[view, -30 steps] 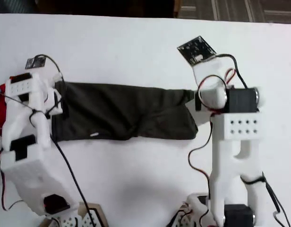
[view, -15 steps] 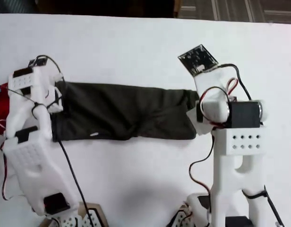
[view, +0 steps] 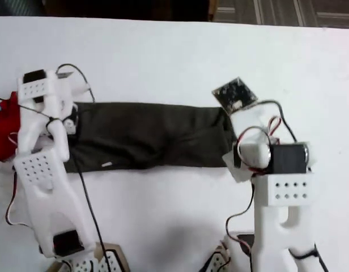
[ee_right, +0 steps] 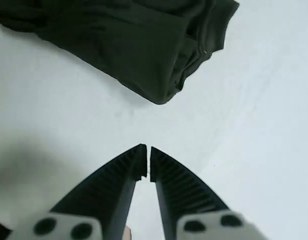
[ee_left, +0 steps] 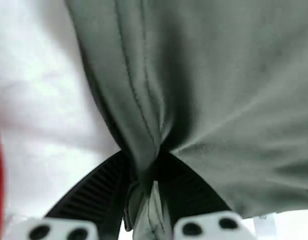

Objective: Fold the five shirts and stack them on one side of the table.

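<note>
A dark olive shirt (view: 152, 136), folded into a long strip, lies across the middle of the white table (view: 163, 56). My left gripper (ee_left: 146, 182) is shut on a bunched fold at the strip's left end (view: 78, 122). My right gripper (ee_right: 147, 161) is shut with nothing in it, hovering over bare table a short way off the shirt's right end (ee_right: 159, 65). The right arm (view: 279, 173) stands just beside that end in the high view. A red shirt (view: 4, 130) lies at the table's left edge, partly hidden behind the left arm (view: 41, 170).
The far half of the table and its right side (view: 322, 85) are bare white surface. Cables (view: 86, 209) trail from both arms near the front edge, by the arm bases (view: 101, 260).
The right arm has drawn back from the shirt's right end toward the front edge. The left arm shifted slightly right and farther away, still holding the left end; the strip lies straighter.
</note>
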